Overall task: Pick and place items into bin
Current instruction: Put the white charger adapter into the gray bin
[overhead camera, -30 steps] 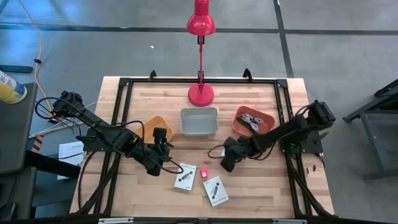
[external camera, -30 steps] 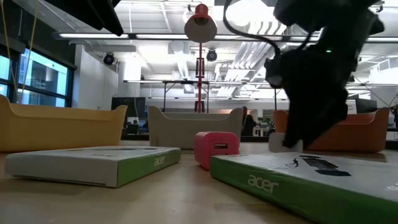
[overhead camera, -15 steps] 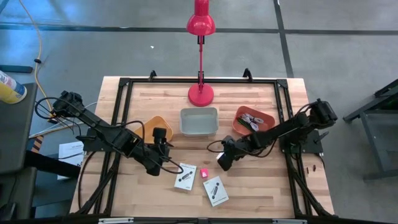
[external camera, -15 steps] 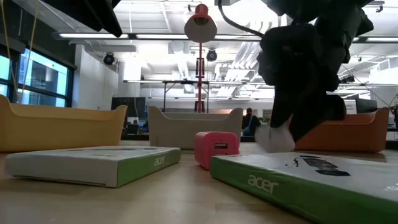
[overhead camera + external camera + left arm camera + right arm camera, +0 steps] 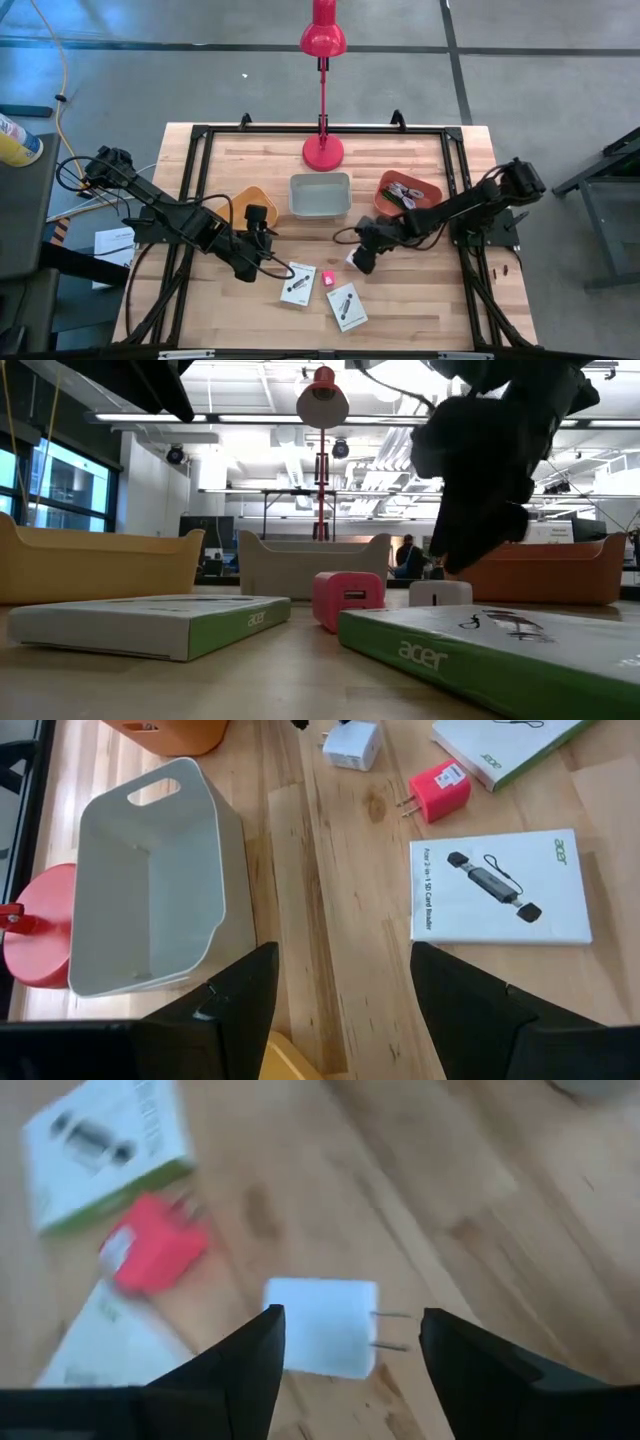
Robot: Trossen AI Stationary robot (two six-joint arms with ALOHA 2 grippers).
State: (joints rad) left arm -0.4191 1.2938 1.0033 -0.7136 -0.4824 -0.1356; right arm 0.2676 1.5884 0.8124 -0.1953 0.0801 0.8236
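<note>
My right gripper (image 5: 358, 261) is open and hovers just above the white cube (image 5: 320, 1327), which rests flat on the table (image 5: 440, 594) with its two metal prongs sticking out sideways. The fingers stand on either side of it without touching. The pink cube (image 5: 328, 277) lies close by between two white cards with black print (image 5: 298, 283) (image 5: 346, 306). My left gripper (image 5: 342, 950) is open and waits near the table's left side (image 5: 268, 250), facing the cards. The green stick, black clip and silvery bits do not show clearly.
A grey bin (image 5: 320, 177) stands at mid table beyond the items. An orange bin (image 5: 385, 185) holding small bits is to its right, a yellow-orange bin (image 5: 245, 197) to its left. A red lamp's base (image 5: 323, 152) stands at the far edge.
My right gripper has shifted a little toward the table's left and risen. The white cube, tilted up at the fingers half a second ago, now sits flat on the table below them.
</note>
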